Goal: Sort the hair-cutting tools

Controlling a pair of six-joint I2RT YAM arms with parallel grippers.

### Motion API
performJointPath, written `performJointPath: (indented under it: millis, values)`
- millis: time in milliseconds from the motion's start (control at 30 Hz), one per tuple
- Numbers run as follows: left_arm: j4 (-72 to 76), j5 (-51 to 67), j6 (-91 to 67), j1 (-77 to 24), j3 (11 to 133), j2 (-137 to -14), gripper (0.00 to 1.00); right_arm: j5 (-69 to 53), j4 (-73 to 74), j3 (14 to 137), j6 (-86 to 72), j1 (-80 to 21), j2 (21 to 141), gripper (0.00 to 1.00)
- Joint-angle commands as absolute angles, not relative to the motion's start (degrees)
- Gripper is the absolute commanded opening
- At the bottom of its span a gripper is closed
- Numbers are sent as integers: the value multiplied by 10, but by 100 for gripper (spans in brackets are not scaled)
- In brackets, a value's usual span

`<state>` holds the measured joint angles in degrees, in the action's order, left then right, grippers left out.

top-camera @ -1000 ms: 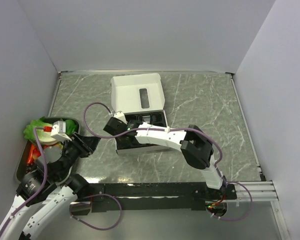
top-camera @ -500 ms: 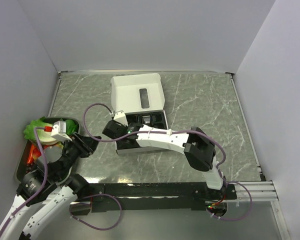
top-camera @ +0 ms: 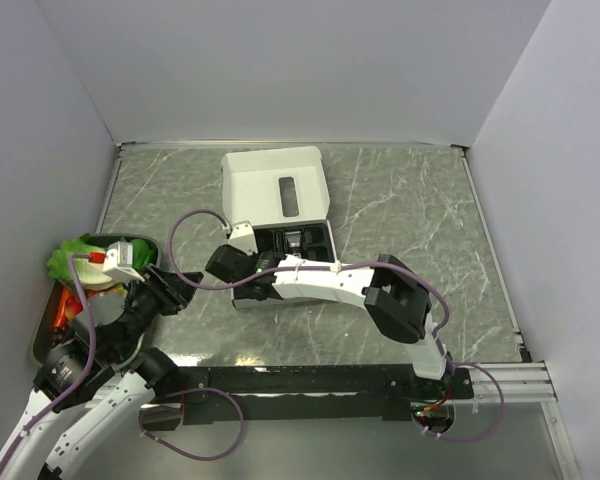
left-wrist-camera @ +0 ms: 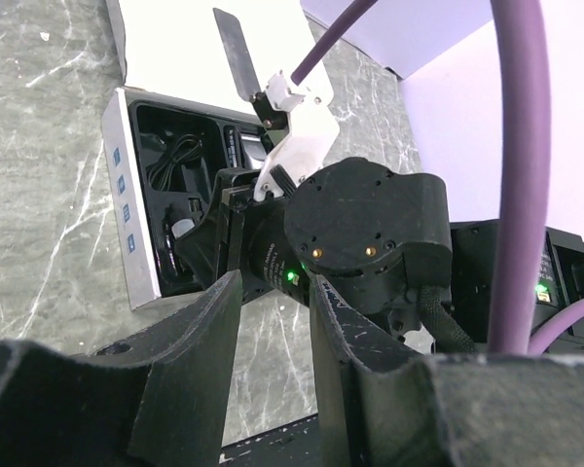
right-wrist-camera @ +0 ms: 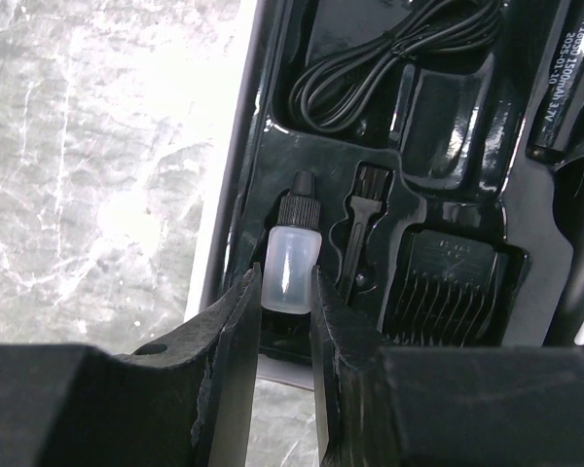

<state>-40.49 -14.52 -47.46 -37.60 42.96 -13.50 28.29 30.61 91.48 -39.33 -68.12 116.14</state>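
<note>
A white box [top-camera: 275, 185] lies open with its black insert [top-camera: 310, 240] holding the hair-cutting tools. In the right wrist view I see a coiled black cord [right-wrist-camera: 389, 49], a small brush [right-wrist-camera: 355, 233], a black comb attachment [right-wrist-camera: 453, 282] and the edge of the clipper [right-wrist-camera: 574, 88]. My right gripper [right-wrist-camera: 284, 287] is shut on a small translucent bottle [right-wrist-camera: 290, 258] with a black cap, at the insert's left edge. My left gripper [left-wrist-camera: 273, 292] stands open and empty over the table, left of the box [left-wrist-camera: 127, 214].
A metal tray [top-camera: 42, 335] with toy food and a green lettuce piece [top-camera: 72, 255] sits at the left edge, beside my left arm. The right arm's wrist [left-wrist-camera: 360, 233] fills the space just ahead of my left gripper. Walls enclose the table.
My right gripper has shifted slightly toward the near left edge of the box, with the bottle between its fingers. The left arm has not moved.
</note>
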Motion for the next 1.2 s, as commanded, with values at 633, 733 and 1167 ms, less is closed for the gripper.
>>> performJointPath:
  millis: [633, 733, 1167]
  values:
    - [-386, -132, -467, -378, 425, -138, 40, 293, 327, 946, -428, -709, 1187, 13]
    - [-386, -132, -467, -378, 425, -140, 40, 293, 329, 950, -428, -709, 1189, 15]
    - [-386, -131, -467, -378, 426, -138, 40, 289, 335, 962, -432, -715, 1192, 39]
